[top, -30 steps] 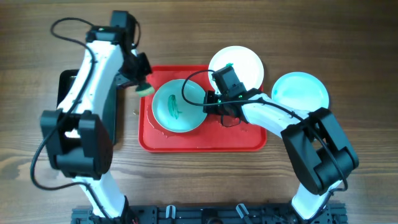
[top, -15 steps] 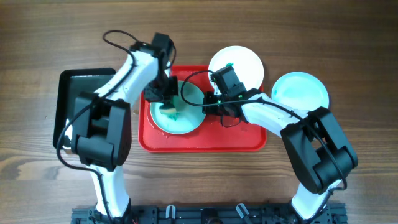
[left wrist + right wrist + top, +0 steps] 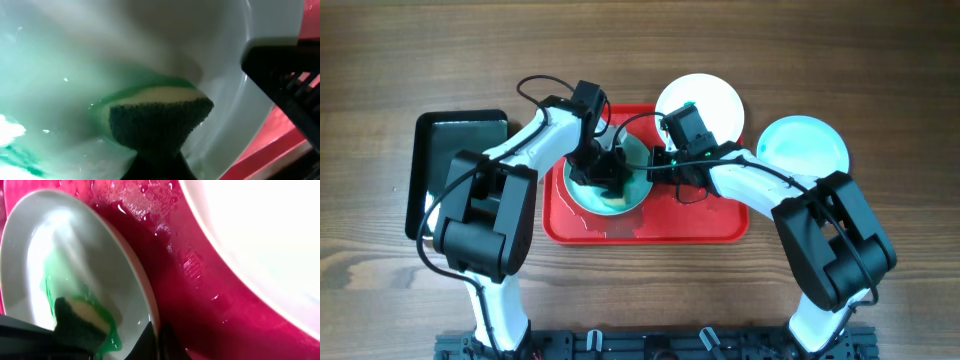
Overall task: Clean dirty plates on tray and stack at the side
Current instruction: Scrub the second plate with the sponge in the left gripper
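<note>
A plate with a teal-green smear lies on the red tray. My left gripper is shut on a green-and-yellow sponge and presses it onto the plate's front part. My right gripper is shut on the plate's right rim; the sponge and the green smear show in the right wrist view. A clean white plate lies over the tray's back edge and also shows in the right wrist view. A pale aqua plate sits on the table to the right.
A black glossy tray lies on the wooden table left of the red tray. The red tray floor is wet with droplets. Both arms cross over the red tray's back half.
My left gripper carried the sponge from beside the black tray onto the plate and has since slid it right and towards the front. The right gripper has held the rim still.
</note>
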You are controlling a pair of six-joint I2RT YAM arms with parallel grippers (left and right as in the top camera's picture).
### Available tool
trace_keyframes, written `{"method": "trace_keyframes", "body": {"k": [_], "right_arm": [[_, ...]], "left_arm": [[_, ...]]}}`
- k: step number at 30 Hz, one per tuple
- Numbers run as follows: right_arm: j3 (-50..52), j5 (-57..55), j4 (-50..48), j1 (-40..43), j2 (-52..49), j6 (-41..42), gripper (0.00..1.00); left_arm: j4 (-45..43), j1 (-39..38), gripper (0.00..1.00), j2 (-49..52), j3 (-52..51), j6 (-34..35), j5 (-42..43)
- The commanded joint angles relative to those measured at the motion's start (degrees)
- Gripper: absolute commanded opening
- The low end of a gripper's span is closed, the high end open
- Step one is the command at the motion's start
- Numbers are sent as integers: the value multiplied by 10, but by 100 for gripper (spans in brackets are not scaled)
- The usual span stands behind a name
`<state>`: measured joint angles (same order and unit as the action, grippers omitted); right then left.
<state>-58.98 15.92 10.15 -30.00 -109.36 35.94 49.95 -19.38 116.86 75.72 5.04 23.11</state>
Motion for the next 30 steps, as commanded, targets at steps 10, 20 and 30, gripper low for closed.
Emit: {"method": "trace_keyframes", "body": {"k": [10, 20, 30], "right_arm": [[-10, 18, -3, -3, -16, -1, 4], [-10, 18, -3, -3, -16, 0, 4], [-10, 18, -3, -3, -16, 0, 4]], "left_arm": [[-26, -8, 4, 26, -12, 325, -428], [-84, -8, 4, 26, -12, -36, 196], [-167, -5, 4, 26, -12, 254, -307]]}}
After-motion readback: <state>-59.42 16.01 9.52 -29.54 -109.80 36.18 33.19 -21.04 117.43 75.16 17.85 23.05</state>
